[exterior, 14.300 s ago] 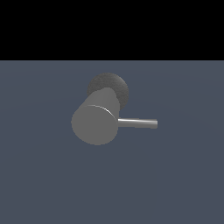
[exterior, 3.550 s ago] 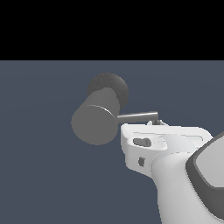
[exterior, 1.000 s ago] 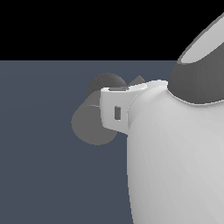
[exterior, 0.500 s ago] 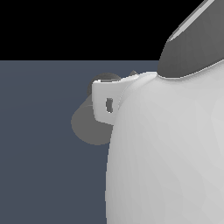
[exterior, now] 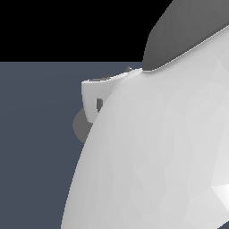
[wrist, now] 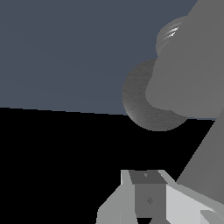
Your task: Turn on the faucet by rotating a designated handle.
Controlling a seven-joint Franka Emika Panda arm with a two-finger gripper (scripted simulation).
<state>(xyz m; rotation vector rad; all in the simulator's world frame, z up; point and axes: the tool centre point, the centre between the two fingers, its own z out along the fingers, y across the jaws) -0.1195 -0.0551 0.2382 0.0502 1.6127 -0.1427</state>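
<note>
In the exterior view my white arm fills most of the frame and hides the faucet, apart from a grey sliver of its cylinder (exterior: 78, 126). The handle is hidden there. My gripper's white hand (exterior: 91, 99) sits right in front of the cylinder. In the wrist view the faucet's thick grey cylinder (wrist: 188, 83) and its darker rough round base (wrist: 138, 107) are close ahead. A smooth grey bar (wrist: 204, 159), probably the handle, slants down beside my gripper (wrist: 146, 199). Its fingers show light grey on either side of a darker grey section.
The faucet stands on a flat blue-grey surface (exterior: 36, 147), also seen in the wrist view (wrist: 65, 52). Beyond its edge is black background. My arm's dark upper link (exterior: 188, 31) blocks the exterior view's right.
My arm has swung further to the exterior view's left and nearer the camera, covering more of the faucet. The hand has shifted left across the cylinder.
</note>
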